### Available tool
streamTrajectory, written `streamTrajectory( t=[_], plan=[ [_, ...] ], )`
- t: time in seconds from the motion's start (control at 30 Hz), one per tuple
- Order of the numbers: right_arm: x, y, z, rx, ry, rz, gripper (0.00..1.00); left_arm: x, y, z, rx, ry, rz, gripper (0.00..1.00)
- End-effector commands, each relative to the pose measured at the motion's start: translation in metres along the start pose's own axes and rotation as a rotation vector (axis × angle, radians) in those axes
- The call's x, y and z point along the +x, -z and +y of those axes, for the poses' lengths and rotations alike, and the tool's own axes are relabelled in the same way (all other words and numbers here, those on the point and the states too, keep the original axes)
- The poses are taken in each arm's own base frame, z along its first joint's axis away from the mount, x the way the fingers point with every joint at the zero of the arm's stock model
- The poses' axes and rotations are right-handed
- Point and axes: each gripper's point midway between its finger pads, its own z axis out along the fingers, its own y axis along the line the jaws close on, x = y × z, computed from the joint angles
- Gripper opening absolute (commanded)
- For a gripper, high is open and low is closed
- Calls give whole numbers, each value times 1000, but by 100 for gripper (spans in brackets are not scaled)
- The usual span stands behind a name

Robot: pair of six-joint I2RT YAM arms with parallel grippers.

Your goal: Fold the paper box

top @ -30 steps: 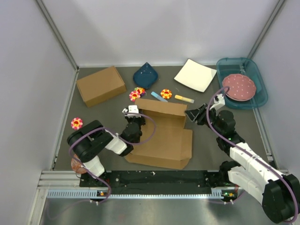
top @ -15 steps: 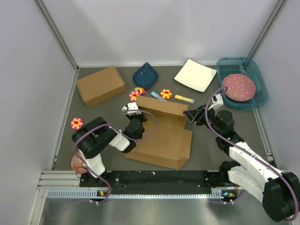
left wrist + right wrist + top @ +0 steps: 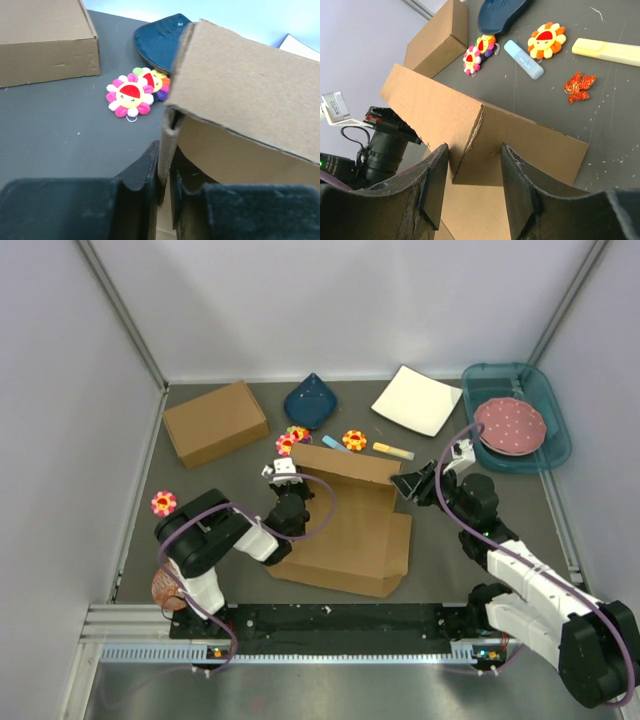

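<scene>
The paper box (image 3: 350,535) is laid out mid-worktop (image 3: 230,480), between the two arms, with its back flap stood up along the far edge. The left hand (image 3: 165,161) is clamped on the thin edge of the box's left side flap, and the cardboard is pinched between both fingers. The right hand (image 3: 473,147) is held at the raised flap's right end. Its fingers are spread apart with a creased corner seen between them, though contact can't really be made out. Beyond the flap, a pink flower toy (image 3: 131,95), a blue glue stick (image 3: 523,59) and a yellow highlighter (image 3: 605,51) are scattered. A deeper cardboard box (image 3: 215,422) is parked far left.
</scene>
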Motion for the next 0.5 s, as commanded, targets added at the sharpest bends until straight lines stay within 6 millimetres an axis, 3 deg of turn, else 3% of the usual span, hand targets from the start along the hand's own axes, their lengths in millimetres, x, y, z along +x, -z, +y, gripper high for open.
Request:
streamTrajectory(
  t=[0.0,0.03,0.13,0.27,0.47],
  plan=[
    [19,-1,-3,4,0,74,46,3,5,5,-25,14,24,25],
    [18,-1,-3,4,0,74,46,4,5,7,-28,13,28,38],
    [16,-1,-1,4,4,69,46,5,8,11,-34,13,38,54],
    [15,-2,0,2,5,66,46,14,14,19,-55,18,72,63],
    [15,-3,-2,9,1,70,46,13,26,25,-31,29,90,71]
  ],
)
